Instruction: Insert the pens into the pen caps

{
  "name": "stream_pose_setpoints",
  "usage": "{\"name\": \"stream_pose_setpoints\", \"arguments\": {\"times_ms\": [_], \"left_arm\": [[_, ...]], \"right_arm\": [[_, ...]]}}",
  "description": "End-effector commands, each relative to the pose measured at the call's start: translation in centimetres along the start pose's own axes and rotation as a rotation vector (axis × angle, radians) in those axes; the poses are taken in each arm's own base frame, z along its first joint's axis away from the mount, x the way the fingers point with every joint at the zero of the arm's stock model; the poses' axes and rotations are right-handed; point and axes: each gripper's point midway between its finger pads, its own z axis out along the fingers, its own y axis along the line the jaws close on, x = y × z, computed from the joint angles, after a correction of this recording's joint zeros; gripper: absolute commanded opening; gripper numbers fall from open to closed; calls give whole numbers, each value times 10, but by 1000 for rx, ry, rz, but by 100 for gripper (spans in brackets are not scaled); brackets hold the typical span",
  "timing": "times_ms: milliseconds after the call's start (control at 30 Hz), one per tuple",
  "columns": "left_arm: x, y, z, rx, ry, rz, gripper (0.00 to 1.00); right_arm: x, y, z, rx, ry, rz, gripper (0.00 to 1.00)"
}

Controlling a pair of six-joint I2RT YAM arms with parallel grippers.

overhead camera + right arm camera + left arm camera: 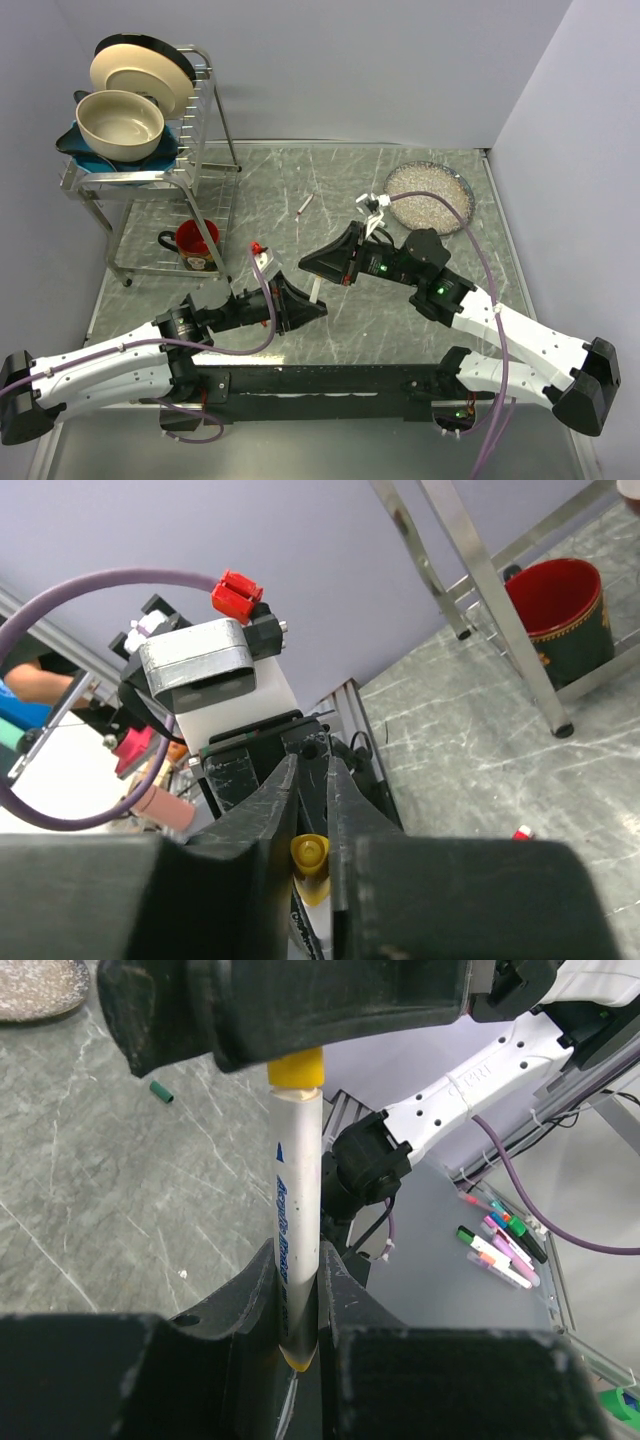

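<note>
**Held pen** (297,1230): white barrel with blue lettering. It is clamped between the closed fingers (245,1295) of the left gripper (297,1290), which grip its lower barrel.
- Location: in the air above the middle of the table (400,310), between the two grippers.
- Long axis: in the top view the pen (317,288) runs near to far. Its far end goes into the right gripper (322,268) and its near end into the left gripper (308,302).
- The left wrist view alone shows a yellow plug at the gripped end.

**Yellow cap** (296,1068): sits on the pen's far end, above a cream collar.
- The right gripper (312,815) is closed tight on it. The right wrist view shows the cap (310,865) end-on between the narrow fingers (275,810).
- Whether it is fully seated cannot be told.
- The top view shows only a sliver of the cap.

**Loose pen** (304,206): lies flat on the far middle of the table, slanting from near-left to far-right, well apart from both grippers. It appears only in the top view.

**Green cap** (161,1090): lies on its side on the table. It appears only in the left wrist view.

**Red cap** (522,832): a small piece on the table near the rack foot. It appears only in the right wrist view.

**Other items:**
- Red mug (197,243) under the wire dish rack (205,120) at far left.
- Dish of white granules (428,197) at far right.
- A cluster of coloured markers (500,1245) beyond the table edge, seen only in the left wrist view.
</note>
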Motion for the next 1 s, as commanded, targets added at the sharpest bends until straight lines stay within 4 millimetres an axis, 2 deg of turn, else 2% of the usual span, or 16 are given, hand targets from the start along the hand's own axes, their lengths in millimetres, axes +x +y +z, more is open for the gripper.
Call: {"name": "stream_pose_setpoints", "arguments": {"times_ms": [0,133,400,600,767,867,900,967], "left_arm": [[-21,-8,1,17,-66,12,1],[-28,2,4,-45,-93,5,1],[-35,25,8,-178,-114,20,1],[-43,35,0,-237,-154,62,1],[-47,31,-2,-216,-164,96,1],[-51,21,-1,-170,-156,89,1],[-51,11,-1,-125,-142,84,1],[-60,0,-3,-93,-160,82,1]], "right_arm": [[-8,19,-4,-49,-53,-21,0],[-2,18,-4,-26,-63,-13,0],[31,0,7,144,40,2,0],[59,-13,1,220,149,33,0],[82,-12,-5,175,228,44,0],[97,-2,-9,90,267,56,0],[101,0,-11,69,271,58,0],[102,7,-17,37,267,63,0]]}}
